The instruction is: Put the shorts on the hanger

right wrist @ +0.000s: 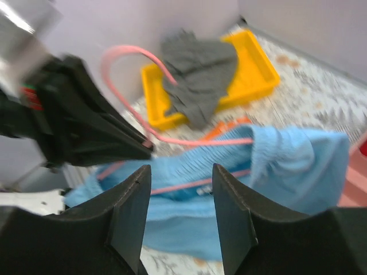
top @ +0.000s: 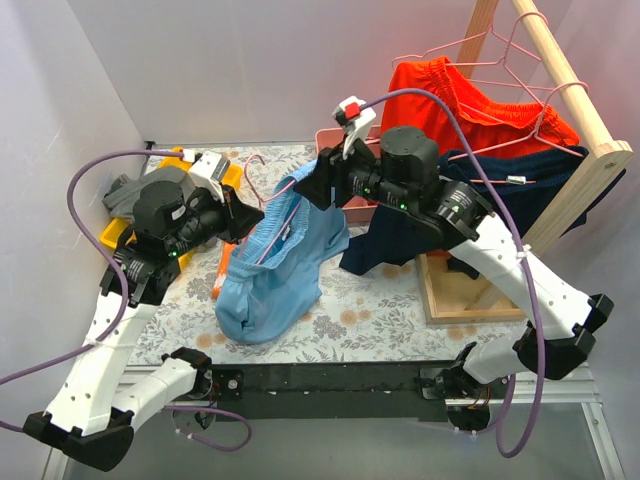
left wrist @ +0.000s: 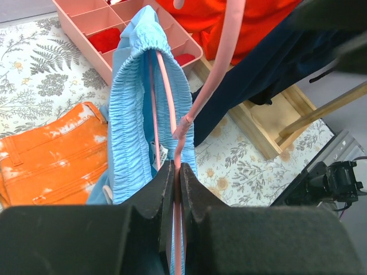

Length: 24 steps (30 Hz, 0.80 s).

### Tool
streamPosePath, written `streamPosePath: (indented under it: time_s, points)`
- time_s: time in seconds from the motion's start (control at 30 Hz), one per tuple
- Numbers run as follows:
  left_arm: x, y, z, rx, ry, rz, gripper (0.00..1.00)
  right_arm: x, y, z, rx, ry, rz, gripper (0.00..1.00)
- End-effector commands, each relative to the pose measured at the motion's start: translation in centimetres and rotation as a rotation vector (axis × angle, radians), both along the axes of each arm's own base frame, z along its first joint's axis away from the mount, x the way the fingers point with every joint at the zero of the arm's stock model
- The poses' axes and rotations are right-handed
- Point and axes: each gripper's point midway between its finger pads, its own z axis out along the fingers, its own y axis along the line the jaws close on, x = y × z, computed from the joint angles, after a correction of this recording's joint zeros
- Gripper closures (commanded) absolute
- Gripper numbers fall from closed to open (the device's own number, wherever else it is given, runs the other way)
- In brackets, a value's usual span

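Observation:
The light-blue shorts hang from the pink wire hanger, with the hanger's wire threaded through the gathered waistband. My left gripper is shut on the hanger's wire, as the left wrist view shows at the jaws. My right gripper is open and empty, close to the upper end of the waistband. In the right wrist view the shorts and the hanger lie just beyond the jaws.
A yellow tray holds a grey cloth. An orange cloth lies under the shorts. A pink compartment box stands behind. At the right, a wooden rack carries red-orange shorts, a navy garment and other pink hangers.

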Motion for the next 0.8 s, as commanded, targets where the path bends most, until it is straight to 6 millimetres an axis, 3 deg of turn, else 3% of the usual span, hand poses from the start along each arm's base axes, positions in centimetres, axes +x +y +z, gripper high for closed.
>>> streamPosePath:
  time_s: [0.0, 0.27, 0.33, 0.57, 0.77]
  points:
    - [0.7, -0.9, 2.2, -0.065, -0.072, -0.020, 1.00, -2.5, 2.6, 7.7, 0.294, -0.060, 0.157, 0.46]
    - [2.0, -1.9, 1.7, -0.071, -0.053, -0.045, 1.00, -0.9, 5.8, 8.5, 0.340, -0.019, 0.131, 0.44]
    - [2.2, -2.1, 1.4, -0.068, -0.050, -0.047, 1.00, -0.7, 5.9, 9.3, 0.366, -0.015, 0.119, 0.42]
    - [2.5, -2.3, 1.3, -0.069, -0.050, -0.055, 1.00, 1.2, 6.5, 8.8, 0.389, 0.038, 0.036, 0.41]
    - [2.2, -2.4, 1.7, -0.070, -0.057, -0.068, 1.00, 2.2, 7.0, 9.6, 0.446, 0.042, -0.003, 0.46]
